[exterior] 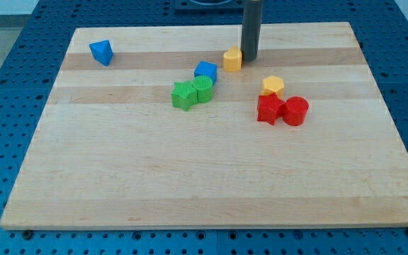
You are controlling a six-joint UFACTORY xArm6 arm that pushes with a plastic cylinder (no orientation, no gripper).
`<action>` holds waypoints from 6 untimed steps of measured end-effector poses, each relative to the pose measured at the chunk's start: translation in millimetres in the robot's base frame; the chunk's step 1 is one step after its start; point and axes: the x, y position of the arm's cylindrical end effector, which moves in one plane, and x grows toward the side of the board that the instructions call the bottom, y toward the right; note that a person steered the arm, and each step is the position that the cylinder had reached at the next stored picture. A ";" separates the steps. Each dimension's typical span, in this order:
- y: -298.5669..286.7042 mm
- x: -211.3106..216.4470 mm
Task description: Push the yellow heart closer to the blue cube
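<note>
The yellow heart [232,59] lies near the view's top centre of the wooden board [190,177]. The blue cube [206,71] sits just below and to the left of it, a small gap apart. My tip [250,59] stands right against the yellow heart's right side. The dark rod rises from there out of the view's top.
A green star [184,95] and a green cylinder [203,89] sit together below the blue cube. A yellow hexagon block [273,86], a red star [269,109] and a red cylinder [295,111] cluster at the right. A blue triangular block [101,52] lies at the top left.
</note>
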 end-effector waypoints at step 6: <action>-30.6 1.4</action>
